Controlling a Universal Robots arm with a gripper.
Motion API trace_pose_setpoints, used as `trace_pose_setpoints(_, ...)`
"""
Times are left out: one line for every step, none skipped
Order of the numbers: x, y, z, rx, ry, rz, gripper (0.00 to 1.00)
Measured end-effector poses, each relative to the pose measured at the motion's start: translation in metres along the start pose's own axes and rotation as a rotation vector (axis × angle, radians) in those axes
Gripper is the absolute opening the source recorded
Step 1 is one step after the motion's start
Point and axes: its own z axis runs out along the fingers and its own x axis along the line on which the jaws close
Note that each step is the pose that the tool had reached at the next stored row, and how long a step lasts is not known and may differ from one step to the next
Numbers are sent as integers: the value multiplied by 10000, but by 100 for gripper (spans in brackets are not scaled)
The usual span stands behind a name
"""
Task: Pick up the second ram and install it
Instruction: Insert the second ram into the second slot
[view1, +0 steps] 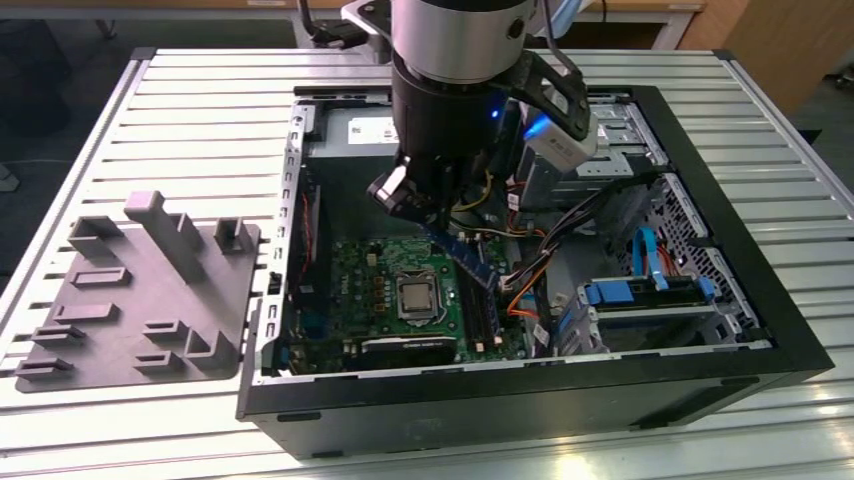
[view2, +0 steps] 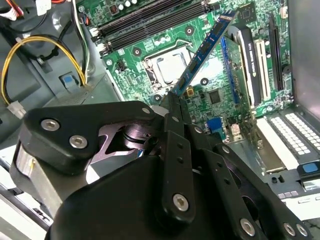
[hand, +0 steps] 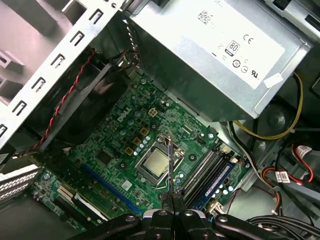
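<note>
- Pinching only one end of the second ram (view2: 205, 50), a long, thin dark-blue circuit-board stick, the black claw (view2: 173, 102) may let it pivot or slip.
- Tilted above the green motherboard (view2: 125, 85), it could jam on meeting the long black memory slots (view2: 150, 20).
- Its flat blue face shows small dark chips.

One gripped ram (view2: 205, 50), one grey tray (view1: 127, 300)

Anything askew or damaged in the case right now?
No damage or spill shows. The one thing askew is the second ram: it is clamped in the gripper and hangs at a slant above the motherboard, not seated in the memory slots. That looks like mid-carry, not a fault.
</note>
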Motion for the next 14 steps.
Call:
trace_pose_setpoints(0, 0, 0, 0, -3, 55, 12)
trace_pose_setpoints(0, 0, 0, 1, -4, 105, 12)
trace_pose_setpoints(0, 0, 0, 3, -5, 153, 12)
trace_pose_setpoints(0, 0, 0, 4, -8, 208, 12)
trace_pose_setpoints(0, 0, 1, 4, -10, 255, 12)
trace_pose_setpoints(0, 0, 0, 6, -11, 300, 12)
trace_pose_setpoints(0, 0, 0, 7, -13, 346, 12)
trace_pose_setpoints(0, 0, 0, 7, -15, 390, 12)
trace_pose_setpoints(0, 0, 0, 9, -16, 434, 12)
trace_pose_setpoints(0, 0, 1, 9, -18, 479, 12)
trace_pose_setpoints(0, 0, 0, 10, -20, 523, 12)
trace_pose_setpoints(-1, 0, 0, 12, -22, 568, 12)
trace_pose_setpoints(-1, 0, 0, 12, -23, 615, 12)
trace_pose_setpoints(-1, -1, 0, 14, -25, 661, 12)
